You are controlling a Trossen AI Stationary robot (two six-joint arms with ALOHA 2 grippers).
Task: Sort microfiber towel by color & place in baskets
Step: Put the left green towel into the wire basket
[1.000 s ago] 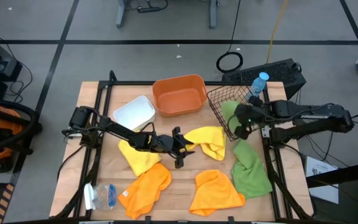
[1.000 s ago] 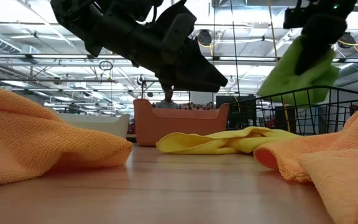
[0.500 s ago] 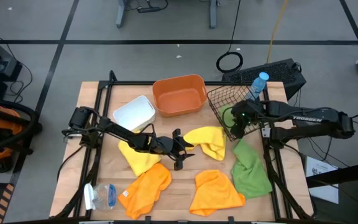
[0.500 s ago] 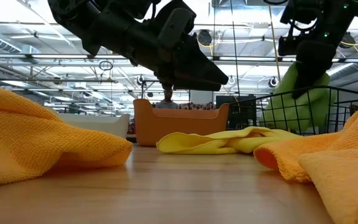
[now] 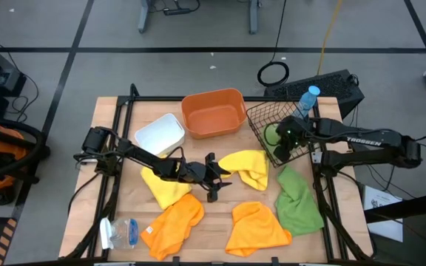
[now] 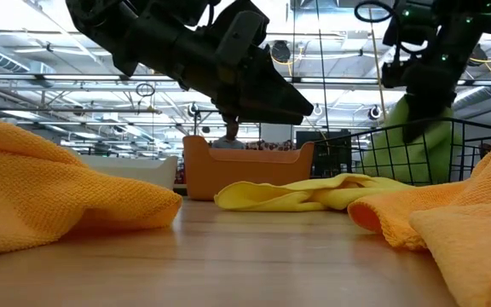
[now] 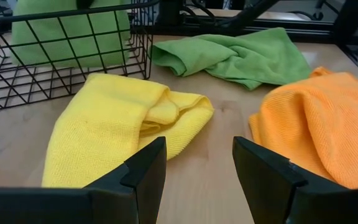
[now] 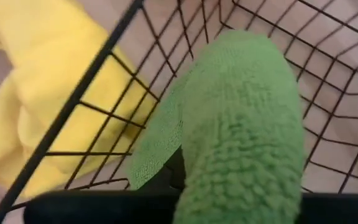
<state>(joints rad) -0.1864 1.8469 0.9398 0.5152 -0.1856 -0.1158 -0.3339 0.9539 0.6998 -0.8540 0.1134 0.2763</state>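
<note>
My right gripper (image 5: 285,140) hangs over the black wire-mesh basket (image 5: 261,118), shut on a green towel (image 6: 418,132) that reaches down inside the mesh. My left gripper (image 7: 197,168) is open and hovers low above the table, just short of a crumpled yellow towel (image 7: 123,118). The orange tub (image 5: 213,112) and the white tray (image 5: 160,133) stand at the far edge. A second yellow towel (image 5: 165,188), two orange towels (image 5: 174,225) (image 5: 256,229) and another green towel (image 5: 298,199) lie flat on the wood. My right gripper holds the green towel from above, pointing down. The towel's upper folds (image 8: 247,124) bunch over the fingers and hide where they grip. The towel hangs below the gripper inside the wire basket, slack; I cannot tell whether its lower end (image 6: 399,162) rests on the basket floor.
A blue-capped clear bottle (image 5: 308,100) stands just beyond the wire basket. A clear plastic packet (image 5: 120,233) lies at the near left corner. Bare wood shows between the towels in front of my left gripper (image 5: 214,181).
My right gripper has moved down into the wire basket with the green towel. The towel, which hung above the basket rim a second ago, now sits lower behind the mesh.
</note>
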